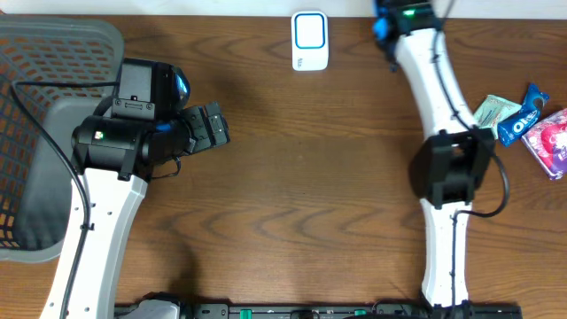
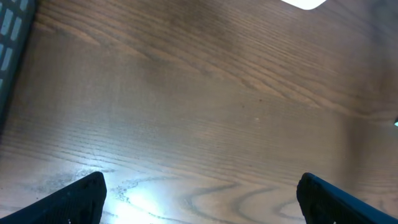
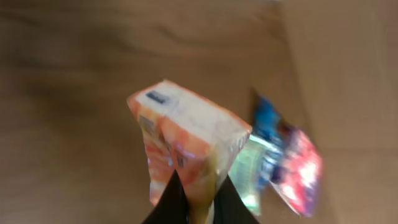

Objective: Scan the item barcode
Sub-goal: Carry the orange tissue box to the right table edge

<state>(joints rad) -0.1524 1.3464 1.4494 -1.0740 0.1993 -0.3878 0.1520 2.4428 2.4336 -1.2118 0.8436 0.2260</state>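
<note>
Orange-white pkt [image 3: 186,137] is pinched at its lower end by right pincer [image 3: 191,196], clamped tight on it. Left pincer [image 2: 199,196] is spread wide over desk [image 1: 310,177].

Overhead evenly bright; glare in left wrist view — right wrist blurred.

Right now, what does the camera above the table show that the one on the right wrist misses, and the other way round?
Only the overhead view shows the grey basket, the white scanner and the open left fingers. Only the right wrist view shows the orange-and-white pack pinched in the right fingers; from above, the right arm hides it. Both show the wooden table, the blue packet and the pink packet.
</note>
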